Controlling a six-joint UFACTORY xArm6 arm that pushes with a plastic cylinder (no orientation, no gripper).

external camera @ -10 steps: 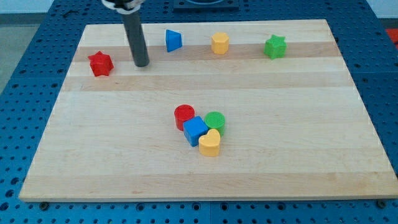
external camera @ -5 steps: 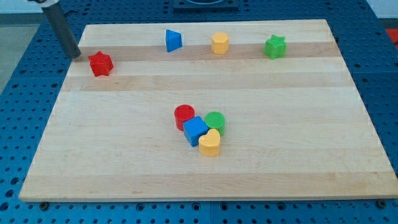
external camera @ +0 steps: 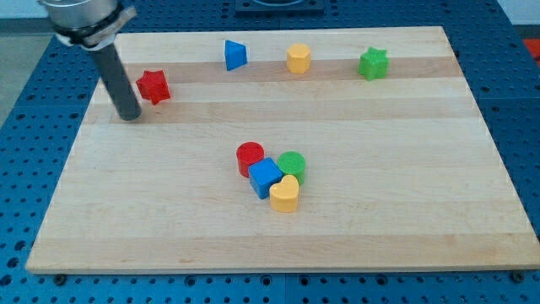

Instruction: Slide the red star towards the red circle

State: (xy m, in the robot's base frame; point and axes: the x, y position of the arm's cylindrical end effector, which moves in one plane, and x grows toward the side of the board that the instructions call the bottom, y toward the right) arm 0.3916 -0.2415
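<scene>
The red star (external camera: 153, 86) lies near the board's upper left. My tip (external camera: 129, 116) is just below and to the left of it, close to the star; I cannot tell whether it touches. The red circle (external camera: 250, 157) sits near the board's middle, at the left end of a tight cluster with a blue cube (external camera: 265, 177), a green circle (external camera: 292, 165) and a yellow heart (external camera: 285, 194).
Along the top of the wooden board (external camera: 405, 186) lie a blue triangle-like block (external camera: 235, 55), a yellow hexagon (external camera: 298, 58) and a green star (external camera: 373, 63). Blue perforated table surrounds the board.
My tip swung from right of the red star, round its upper left, to below-left of it. The red star has shifted right by a small distance.
</scene>
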